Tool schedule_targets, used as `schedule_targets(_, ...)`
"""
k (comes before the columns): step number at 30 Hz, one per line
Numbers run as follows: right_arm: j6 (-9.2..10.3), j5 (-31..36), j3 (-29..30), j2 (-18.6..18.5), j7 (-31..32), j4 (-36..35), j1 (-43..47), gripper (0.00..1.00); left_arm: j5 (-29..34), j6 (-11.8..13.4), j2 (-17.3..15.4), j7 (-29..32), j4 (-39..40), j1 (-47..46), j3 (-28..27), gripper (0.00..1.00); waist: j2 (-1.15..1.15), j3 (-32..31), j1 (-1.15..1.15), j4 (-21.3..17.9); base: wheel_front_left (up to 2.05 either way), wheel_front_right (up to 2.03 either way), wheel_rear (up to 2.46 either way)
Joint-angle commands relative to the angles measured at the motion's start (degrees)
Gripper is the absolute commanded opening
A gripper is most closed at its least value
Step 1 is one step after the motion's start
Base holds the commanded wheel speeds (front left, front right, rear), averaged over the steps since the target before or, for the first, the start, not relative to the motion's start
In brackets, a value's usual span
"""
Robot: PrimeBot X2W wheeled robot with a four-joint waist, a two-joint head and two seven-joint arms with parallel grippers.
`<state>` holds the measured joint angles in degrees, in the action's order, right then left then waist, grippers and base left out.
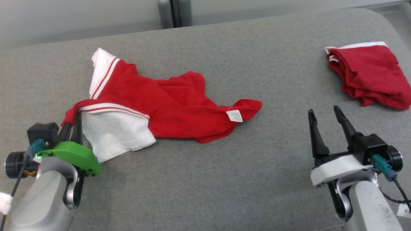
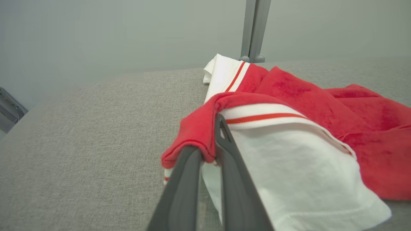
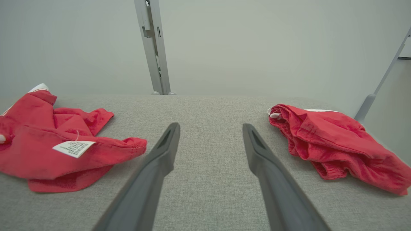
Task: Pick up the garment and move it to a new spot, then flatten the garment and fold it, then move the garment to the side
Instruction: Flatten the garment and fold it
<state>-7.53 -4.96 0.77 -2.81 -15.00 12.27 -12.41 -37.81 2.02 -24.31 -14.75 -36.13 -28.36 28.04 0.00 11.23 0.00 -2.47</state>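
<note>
1. While the left end effector (image 1: 76,120) sits clamped on a red fold of the garment (image 1: 179,106) beside its white panel (image 1: 115,134), the rest of the cloth lies crumpled across the left half of the grey worktop (image 1: 205,179), with the care label (image 1: 234,115) face up near its right tip.
2. Across the way, the right end effector (image 1: 323,110) hovers over bare covering, jaws spread wide and nothing between them.
3. Trouble, to my eye, would start at that pinch: only a narrow bunch of cloth is caught, so a quick lift could let it slide free.
4. A one-sided haul may also drag the twisted body along the rough covering, tightening the creases that need flattening.
5. Carried too far right, the trailing tail could snag the second red garment (image 1: 372,77), heaped near the far right corner.
6. Room looks generous: a broad bare stretch lies between the two garments and along the near side.
7. Edges to mind are the far rim (image 1: 244,27), near the garment's white upper corner, and the rounded right corner beside the second heap.
</note>
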Motion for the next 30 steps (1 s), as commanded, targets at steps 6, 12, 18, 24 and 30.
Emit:
schedule_targets(6, 0.09, 0.71, 0.0, -0.19, -0.26, 0.15, -0.94, 1.0, 4.43, -1.91, 3.85, -0.47, -1.84, -2.69, -3.37, 0.49, 0.0, 1.28, 0.0, -0.01, 0.0, 0.0, 0.0)
schedule_targets(12, 0.09, 1.21, 0.59, -0.19, -0.26, -0.1, -0.36, 1.0, 7.91, -3.05, 5.82, -0.5, 1.46, 1.1, -8.73, 1.0, 0.0, 0.39, 0.0, 0.74, 0.0, 0.0, 0.0)
schedule_targets(18, 0.09, 1.58, 1.41, -0.19, -0.27, -0.06, 1.16, 1.0, 11.08, -3.96, 8.15, -0.46, 6.69, 7.13, -13.09, 1.0, 0.0, -1.54, 0.0, 2.28, 0.0, 0.0, 0.0)
schedule_targets(24, 0.09, 1.04, 1.06, -0.18, -0.26, 0.58, 2.59, 1.0, 12.77, -4.93, 11.47, -0.46, 8.64, 12.54, -14.74, 1.0, 0.0, -4.28, 0.0, 3.89, 0.0, 0.0, 0.0)
schedule_targets(30, 0.09, 0.15, 0.24, -0.19, -0.26, 1.11, 4.01, 1.0, 14.08, -5.46, 14.2, -0.45, 9.52, 16.58, -15.7, 1.0, 0.0, -6.63, 0.0, 4.54, 0.0, 0.0, 0.0)
